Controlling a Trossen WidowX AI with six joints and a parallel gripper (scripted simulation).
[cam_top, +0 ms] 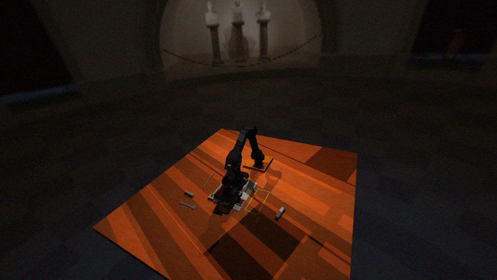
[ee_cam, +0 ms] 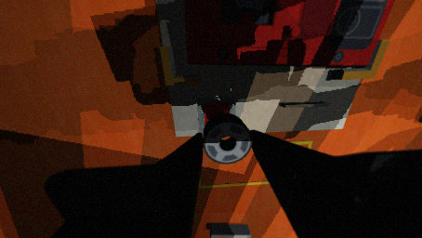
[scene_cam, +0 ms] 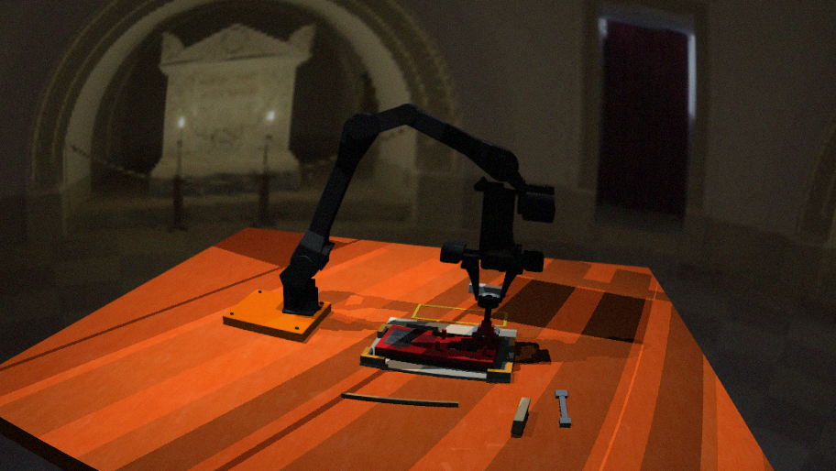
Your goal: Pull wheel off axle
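Observation:
My gripper (scene_cam: 488, 297) (ee_cam: 226, 136) points down and is shut on the wheel (scene_cam: 489, 301) (ee_cam: 226, 156), a small dark ring with a grey spoked face. The wheel is level above the upright axle (scene_cam: 487, 318) at the right end of the red unit. Orange shows through part of its hole in the wrist view. The wheel covers the axle's tip, so the exact gap is hard to tell. The marked area, a yellow outline (cam_top: 264, 202) (scene_cam: 416, 310) (ee_cam: 234, 185), lies beside the white board; the wheel is outside it.
The red unit (scene_cam: 433, 351) sits on a white board (ee_cam: 186, 122) with yellow corner pieces. A grey block (cam_top: 279, 212) (ee_cam: 230, 230) lies beyond the marked area. A thin rod (scene_cam: 400, 400), a tan block (scene_cam: 521, 415) and a wrench (scene_cam: 562, 408) lie on the other side.

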